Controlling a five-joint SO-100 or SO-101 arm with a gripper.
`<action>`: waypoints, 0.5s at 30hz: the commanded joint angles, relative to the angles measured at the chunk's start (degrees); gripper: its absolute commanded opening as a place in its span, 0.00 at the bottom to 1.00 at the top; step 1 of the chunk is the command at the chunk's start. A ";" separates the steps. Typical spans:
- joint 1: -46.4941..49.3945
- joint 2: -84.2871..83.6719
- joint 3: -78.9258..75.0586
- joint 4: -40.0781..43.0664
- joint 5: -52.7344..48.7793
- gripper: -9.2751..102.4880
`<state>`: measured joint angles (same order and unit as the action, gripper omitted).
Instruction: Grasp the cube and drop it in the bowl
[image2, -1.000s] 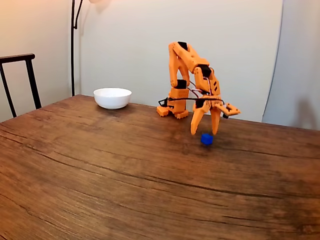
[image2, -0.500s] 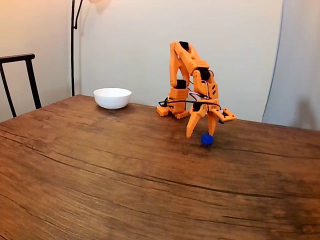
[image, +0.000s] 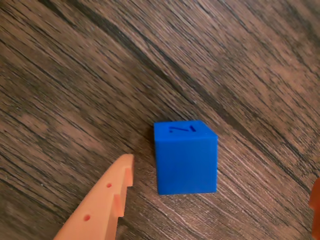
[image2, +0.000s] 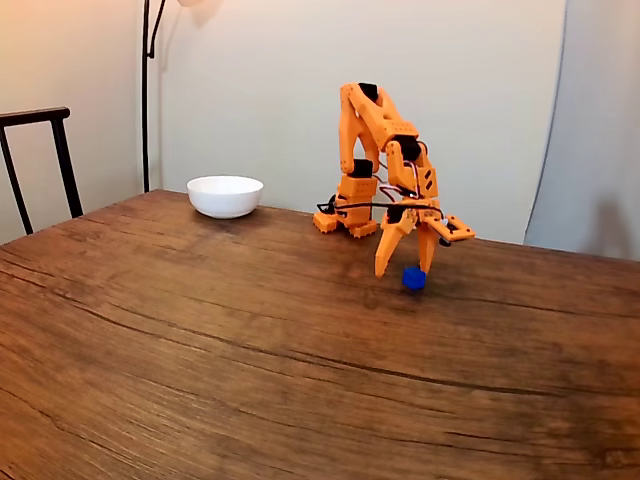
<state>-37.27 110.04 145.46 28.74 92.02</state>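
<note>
Cube is seen resting on the wooden table, right of centre in the fixed view, well apart from the bowl, which sits far left near the table's back edge. Gripper is lowered over the cube with its jaws spread, nothing held. In the wrist view the cube lies flat on the wood between the fingers: one orange finger is just beside its left face, not touching, and a sliver of the other finger is seen at the right edge, farther off.

Step in hand is judged to be the closing on the cube. For a clean grasp the gripper should be shifted slightly toward the left-hand finger so the cube is centred, tips kept low near the table, and the flat side faces squeezed rather than the corners. Closing off-centre may push the cube sideways along the wood. Lift should be held back until both fingers are seated
</note>
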 joint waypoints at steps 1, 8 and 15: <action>0.53 0.26 -0.97 -0.26 0.09 0.50; 0.44 0.18 -0.09 -3.34 -0.18 0.44; 0.26 0.18 0.00 -3.08 -0.18 0.35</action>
<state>-37.18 110.04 145.63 26.19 92.02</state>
